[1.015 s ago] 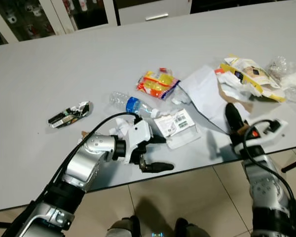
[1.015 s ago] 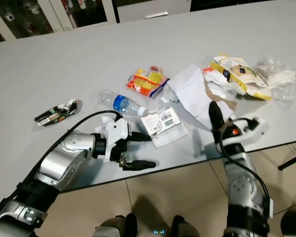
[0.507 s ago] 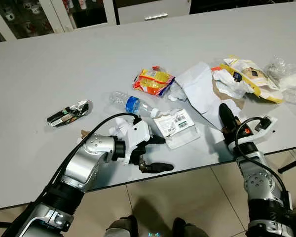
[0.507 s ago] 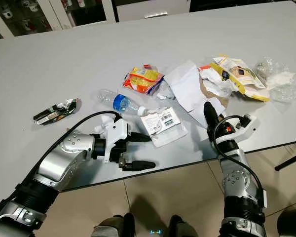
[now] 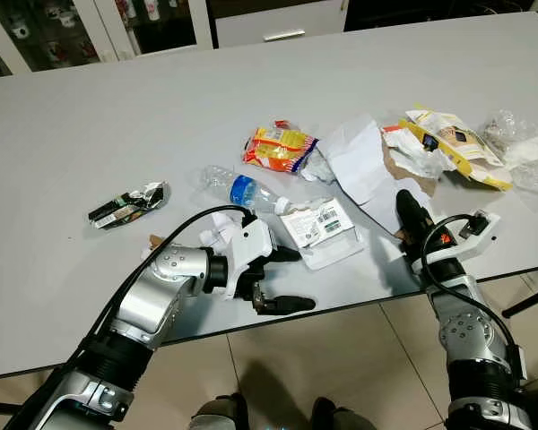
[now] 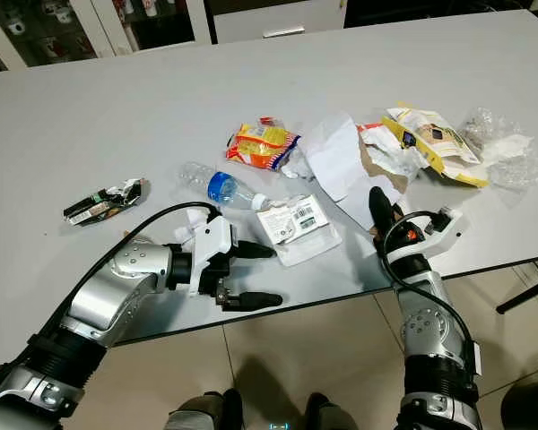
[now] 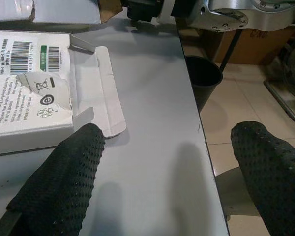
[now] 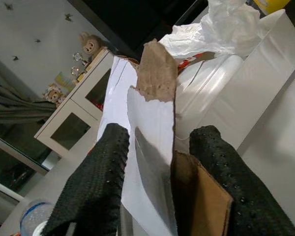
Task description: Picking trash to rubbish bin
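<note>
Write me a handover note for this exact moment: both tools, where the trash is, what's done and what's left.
Left tool: open, empty, at the table's near edge beside the flattened white carton.
Right tool: open, fingers either side of the torn white paper, not closed on it.
On the table: plastic bottle, orange snack bag, black wrapper, yellow bag, clear plastic.
Black bin stands on the floor.
Done: nothing binned. Left: all pieces.

Home: display cabinets (image 5: 36,31), big table (image 5: 161,116).
</note>
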Available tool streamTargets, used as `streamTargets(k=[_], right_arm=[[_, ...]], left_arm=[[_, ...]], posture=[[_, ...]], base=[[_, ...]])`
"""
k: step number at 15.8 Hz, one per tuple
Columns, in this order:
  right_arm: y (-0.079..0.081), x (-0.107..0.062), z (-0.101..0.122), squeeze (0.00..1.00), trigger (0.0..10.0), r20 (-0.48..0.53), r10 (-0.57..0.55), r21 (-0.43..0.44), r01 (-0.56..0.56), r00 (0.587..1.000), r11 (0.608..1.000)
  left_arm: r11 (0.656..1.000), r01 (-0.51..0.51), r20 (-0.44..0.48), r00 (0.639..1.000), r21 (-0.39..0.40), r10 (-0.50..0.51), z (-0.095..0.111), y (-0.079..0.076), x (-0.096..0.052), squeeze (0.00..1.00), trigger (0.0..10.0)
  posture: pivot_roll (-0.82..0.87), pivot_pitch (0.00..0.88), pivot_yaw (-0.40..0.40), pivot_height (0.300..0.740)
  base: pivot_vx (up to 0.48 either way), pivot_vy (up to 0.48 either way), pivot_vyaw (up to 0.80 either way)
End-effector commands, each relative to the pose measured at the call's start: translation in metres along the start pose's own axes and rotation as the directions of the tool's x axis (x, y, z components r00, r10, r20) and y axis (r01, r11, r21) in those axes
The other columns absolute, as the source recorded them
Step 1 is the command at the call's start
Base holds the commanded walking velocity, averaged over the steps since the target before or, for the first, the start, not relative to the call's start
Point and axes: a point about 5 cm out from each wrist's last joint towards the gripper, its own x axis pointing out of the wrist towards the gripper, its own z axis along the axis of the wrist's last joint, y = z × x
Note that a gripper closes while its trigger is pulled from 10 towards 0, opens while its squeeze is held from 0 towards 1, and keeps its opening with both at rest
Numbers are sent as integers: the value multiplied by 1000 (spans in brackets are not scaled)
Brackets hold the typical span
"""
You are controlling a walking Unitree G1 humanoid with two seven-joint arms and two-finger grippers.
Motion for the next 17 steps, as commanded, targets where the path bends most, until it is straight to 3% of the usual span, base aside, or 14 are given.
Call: streamTargets(k=[1, 9, 12, 17], right_arm=[[-20, -23, -30, 0, 0, -120, -120, 52, 127, 986, 991], [-3, -9, -19, 0, 0, -63, -66, 6, 67, 996, 998], [24, -1, -3, 0, 0, 2, 18, -38, -18, 1000, 999], [58, 7, 21, 0, 0, 73, 102, -103, -94, 992, 990]], left_arm=[[1000, 5, 7, 1000, -2, -5, 0, -2, -1, 0, 10000], [1000, 4, 10, 1000, 5, -4, 1, -1, 1, 0, 10000], [1000, 1, 26, 1000, 7, -1, 2, 0, 7, 0, 10000], [1000, -1, 41, 999, 14, 1, 3, 1, 15, 0, 10000]], posture=[[272, 197, 57, 740], [268, 186, 54, 740], [252, 170, 43, 740], [235, 149, 35, 740]], base=[[0, 0, 0], [0, 0, 0], [0, 0, 0], [0, 0, 0]])
